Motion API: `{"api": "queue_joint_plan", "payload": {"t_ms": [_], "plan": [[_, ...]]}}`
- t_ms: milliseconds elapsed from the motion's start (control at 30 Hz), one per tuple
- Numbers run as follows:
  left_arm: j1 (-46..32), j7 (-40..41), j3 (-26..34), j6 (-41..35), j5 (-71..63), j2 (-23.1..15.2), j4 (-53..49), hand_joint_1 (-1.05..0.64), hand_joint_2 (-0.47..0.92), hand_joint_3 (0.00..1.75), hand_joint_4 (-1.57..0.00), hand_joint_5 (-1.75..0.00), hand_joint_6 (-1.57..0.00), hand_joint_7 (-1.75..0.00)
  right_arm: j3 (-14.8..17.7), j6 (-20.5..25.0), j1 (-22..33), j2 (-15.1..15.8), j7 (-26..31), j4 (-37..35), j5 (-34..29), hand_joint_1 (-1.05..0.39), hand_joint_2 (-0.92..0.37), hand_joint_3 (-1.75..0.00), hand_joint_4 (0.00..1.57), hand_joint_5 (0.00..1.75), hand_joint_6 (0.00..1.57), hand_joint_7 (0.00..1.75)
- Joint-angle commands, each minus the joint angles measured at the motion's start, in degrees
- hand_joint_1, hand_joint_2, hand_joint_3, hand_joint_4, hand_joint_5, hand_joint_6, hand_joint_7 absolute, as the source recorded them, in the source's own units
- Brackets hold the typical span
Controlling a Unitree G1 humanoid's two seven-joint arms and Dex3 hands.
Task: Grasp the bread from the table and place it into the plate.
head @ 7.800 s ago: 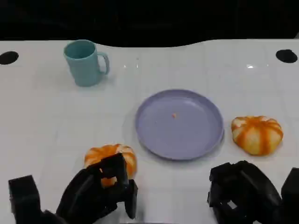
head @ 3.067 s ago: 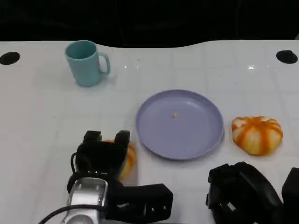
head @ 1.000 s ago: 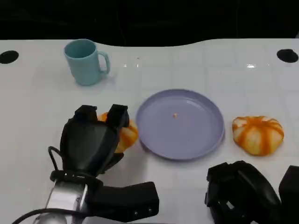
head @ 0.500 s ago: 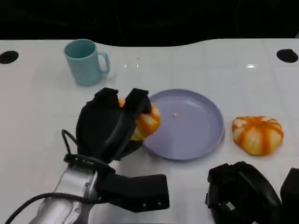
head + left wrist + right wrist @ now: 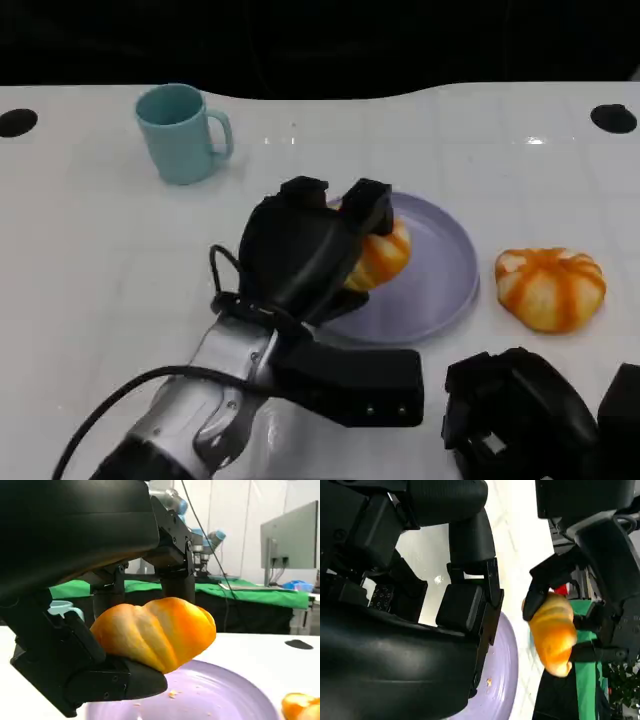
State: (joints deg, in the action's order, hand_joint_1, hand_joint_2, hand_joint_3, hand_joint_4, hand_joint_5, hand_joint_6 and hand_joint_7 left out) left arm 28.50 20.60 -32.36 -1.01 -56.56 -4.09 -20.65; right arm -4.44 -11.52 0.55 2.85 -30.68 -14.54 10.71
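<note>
The bread (image 5: 382, 256) is an orange, ridged bun, held in the left hand (image 5: 310, 250) above the left part of the purple plate (image 5: 445, 270). In the left wrist view the bread (image 5: 155, 630) sits clear of the plate (image 5: 220, 700), with black fingers (image 5: 107, 680) under it and more fingers behind it, so the hand is closed around the bun and carries it off the surface. From the head view two fingertips (image 5: 368, 200) curl over the top of the bread, and the silver forearm (image 5: 215, 400) slants up from the lower left.

The right hand (image 5: 520, 420) rests low at the near edge of the tabletop (image 5: 80, 260), right of the left arm; its fingers look curled in, with nothing seen between them.

There are two buns: the held one and a second bun (image 5: 550, 288) lying on the tabletop just right of the plate, apart from its rim. There is one plate, with a small crumb (image 5: 172, 694) on it, and one teal mug (image 5: 180, 132) standing upright at the far left, well apart from the plate.

The right half of the plate lies bare. Open tabletop stretches between mug and plate and along the left side. The far edge meets a dark background, with a black round mark (image 5: 612, 119) near the far right corner and another (image 5: 18, 123) at the far left.
</note>
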Motion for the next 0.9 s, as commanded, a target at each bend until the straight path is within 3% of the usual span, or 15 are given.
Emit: {"api": "queue_joint_plan", "payload": {"t_ms": [33,133,233,267,333,400,500,600,733,900], "plan": [[3.8,0.2,-0.7,0.7,1.2,1.5,-5.6,-0.29,0.45,0.74,-0.98,-1.75,-0.8,-1.32,0.6,1.5,0.6,0.5,-0.1,0.7,1.3,-1.05,-0.05,-1.39,1.52,1.35,1.57,1.05],[6.2,2.3,-0.9,2.2,1.9,2.8,-10.5,-0.31,0.54,0.6,-0.99,-1.75,-0.86,-1.04,0.8,2.8,0.8,0.4,-0.4,1.0,2.5,-1.05,-0.03,-1.39,1.52,1.36,1.57,1.05],[8.2,4.1,-1.0,3.9,3.0,3.9,-14.9,-0.28,0.53,0.75,-0.95,-1.75,-0.81,-1.28,0.7,2.8,0.8,0.5,-0.5,1.1,2.5,-1.05,-0.02,-1.39,1.52,1.37,1.57,1.04],[8.9,4.2,-1.1,4.2,3.5,4.3,-16.3,-0.28,0.52,0.81,-0.91,-1.72,-0.79,-1.24,0.7,2.5,0.7,0.6,-0.5,0.9,2.5,-1.05,-0.02,-1.4,1.52,1.37,1.57,1.05],[10.2,1.9,-1.6,3.4,3.7,4.5,-18.0,-0.33,0.52,0.86,-0.84,-1.5,-0.77,-1.05,0.7,2.4,0.7,0.6,-0.7,0.8,2.6,-1.05,-0.01,-1.41,1.52,1.37,1.57,1.04],[10.8,-0.9,-2.2,2.1,3.7,4.4,-18.5,-0.39,0.61,0.72,-0.74,-1.31,-0.65,-0.83,0.8,2.1,0.8,0.6,-0.8,0.6,2.7,-1.05,-0.01,-1.42,1.52,1.36,1.57,1.04],[11.3,-2.4,-3.0,1.0,3.3,4.2,-18.8,-0.44,0.71,0.46,-0.62,-1.15,-0.6,-0.53,0.8,1.9,0.7,0.6,-0.8,0.5,2.6,-1.05,-0.01,-1.42,1.52,1.36,1.57,1.03],[12.0,-7.6,-4.8,-2.1,2.0,3.8,-18.7,-0.68,0.89,0.25,-0.38,-0.9,-0.43,-0.33,0.6,0.7,0.7,0.9,-0.7,0.4,1.7,-1.05,-0.03,-1.41,1.52,1.36,1.57,1.04],[12.7,-14.0,-7.1,-5.9,0.6,3.4,-18.2,-0.94,0.92,0.34,-0.13,-0.75,-0.18,-0.17,0.6,0.8,0.7,1.0,-0.8,0.4,1.8,-1.05,-0.03,-1.4,1.52,1.35,1.57,1.03],[12.2,-18.9,-8.1,-8.6,0.1,3.0,-16.1,-1.03,0.92,0.49,0.0,-0.63,-0.07,-0.13,0.6,0.7,0.8,1.0,-0.6,0.5,1.9,-1.05,-0.04,-1.4,1.52,1.35,1.57,1.03]]}}
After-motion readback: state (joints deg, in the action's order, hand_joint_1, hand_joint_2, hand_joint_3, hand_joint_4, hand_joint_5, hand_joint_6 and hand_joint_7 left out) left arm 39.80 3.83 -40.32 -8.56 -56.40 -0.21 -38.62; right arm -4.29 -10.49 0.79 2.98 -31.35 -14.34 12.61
